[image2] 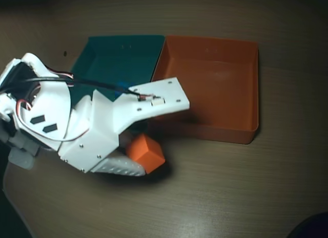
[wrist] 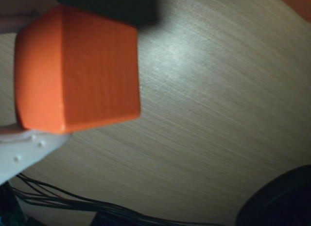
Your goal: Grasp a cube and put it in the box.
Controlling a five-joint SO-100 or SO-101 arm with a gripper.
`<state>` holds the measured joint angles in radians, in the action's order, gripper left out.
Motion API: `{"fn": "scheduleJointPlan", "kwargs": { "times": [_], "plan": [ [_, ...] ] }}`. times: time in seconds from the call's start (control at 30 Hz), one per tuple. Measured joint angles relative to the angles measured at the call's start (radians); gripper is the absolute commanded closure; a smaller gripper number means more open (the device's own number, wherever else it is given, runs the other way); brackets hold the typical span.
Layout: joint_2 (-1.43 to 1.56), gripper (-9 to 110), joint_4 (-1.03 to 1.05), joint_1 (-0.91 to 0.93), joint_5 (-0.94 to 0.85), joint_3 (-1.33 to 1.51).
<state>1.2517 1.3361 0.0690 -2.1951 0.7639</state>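
The small orange cube [image2: 147, 151] is pinched in my gripper [image2: 139, 157], which is shut on it. In the wrist view the cube [wrist: 77, 70] fills the upper left, with a dark finger [wrist: 116, 7] above it and a white finger [wrist: 24, 148] below it. Wood-grain table shows behind the cube there. In the overhead view the cube is just left of and in front of the near wall of the box [image2: 205, 129], a large shallow orange tray with nothing in it. An orange corner of the box [wrist: 297, 1] shows at the wrist view's top right.
A teal tray [image2: 120, 56] touches the box's left side, and my white arm covers part of it. A dark round object [wrist: 282, 201] sits at the wrist view's lower right. Black cables [wrist: 73, 202] run along that view's bottom edge.
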Motion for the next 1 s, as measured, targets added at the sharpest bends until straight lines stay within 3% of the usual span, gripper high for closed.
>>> {"fn": "scheduleJointPlan", "kwargs": {
  "times": [0.43,1.0],
  "plan": [
    [0.005,107,0.002,-0.190,0.368,-0.172],
    [-0.428,107,0.012,-0.397,0.503,-0.647]
  ]
}}
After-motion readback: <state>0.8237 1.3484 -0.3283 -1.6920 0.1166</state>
